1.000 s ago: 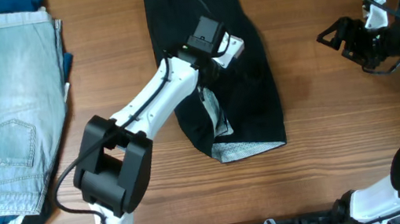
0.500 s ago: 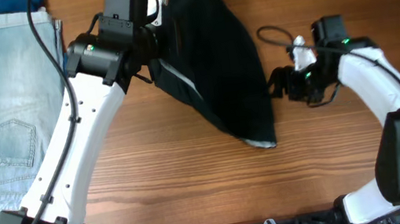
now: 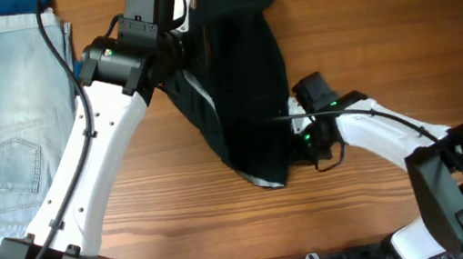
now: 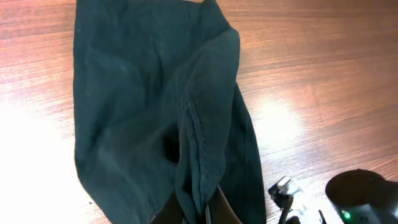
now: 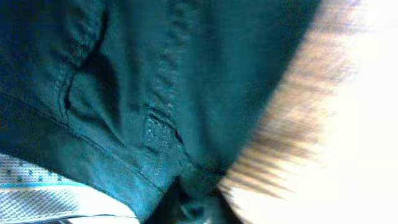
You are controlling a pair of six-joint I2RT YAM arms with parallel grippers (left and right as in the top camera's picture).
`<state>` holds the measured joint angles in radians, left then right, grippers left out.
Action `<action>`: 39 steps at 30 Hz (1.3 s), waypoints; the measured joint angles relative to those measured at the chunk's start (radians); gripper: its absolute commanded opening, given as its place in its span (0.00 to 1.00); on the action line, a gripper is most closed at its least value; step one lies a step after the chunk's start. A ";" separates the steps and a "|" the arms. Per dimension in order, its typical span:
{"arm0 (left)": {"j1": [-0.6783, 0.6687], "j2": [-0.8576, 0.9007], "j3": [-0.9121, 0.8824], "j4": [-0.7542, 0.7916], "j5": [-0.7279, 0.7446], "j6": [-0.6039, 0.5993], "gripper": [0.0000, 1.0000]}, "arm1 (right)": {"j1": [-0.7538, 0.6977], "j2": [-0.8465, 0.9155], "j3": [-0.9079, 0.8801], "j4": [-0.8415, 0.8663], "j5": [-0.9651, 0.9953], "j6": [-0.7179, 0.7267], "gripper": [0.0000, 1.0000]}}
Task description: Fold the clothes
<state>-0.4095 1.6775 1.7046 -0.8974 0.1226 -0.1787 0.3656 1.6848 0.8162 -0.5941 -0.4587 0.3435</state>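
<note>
Left gripper (image 4: 200, 210) is clamped on a raised fold of the black shorts (image 3: 241, 100), which hang stretched from the far edge toward the counter (image 3: 380, 15) centre. Right gripper (image 3: 304, 142) sits at the shorts' right hem; its view is blurred, but it is nearly shut. Denim shorts (image 3: 6, 126) lie flat along the left edge.

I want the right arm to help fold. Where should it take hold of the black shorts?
Probably pinch the lower right hem of the black shorts, coming from the right along the table; that edge lies free, nearest the right end effector.
</note>
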 measured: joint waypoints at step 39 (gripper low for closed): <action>0.049 -0.140 -0.002 0.695 0.150 -0.354 0.04 | -0.796 -0.131 1.231 -0.833 -0.173 -0.466 0.58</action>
<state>-0.3603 1.5379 1.7027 -0.2020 0.2726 -0.5323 -0.4301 1.5536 2.0468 -1.4273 -0.6315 -0.1226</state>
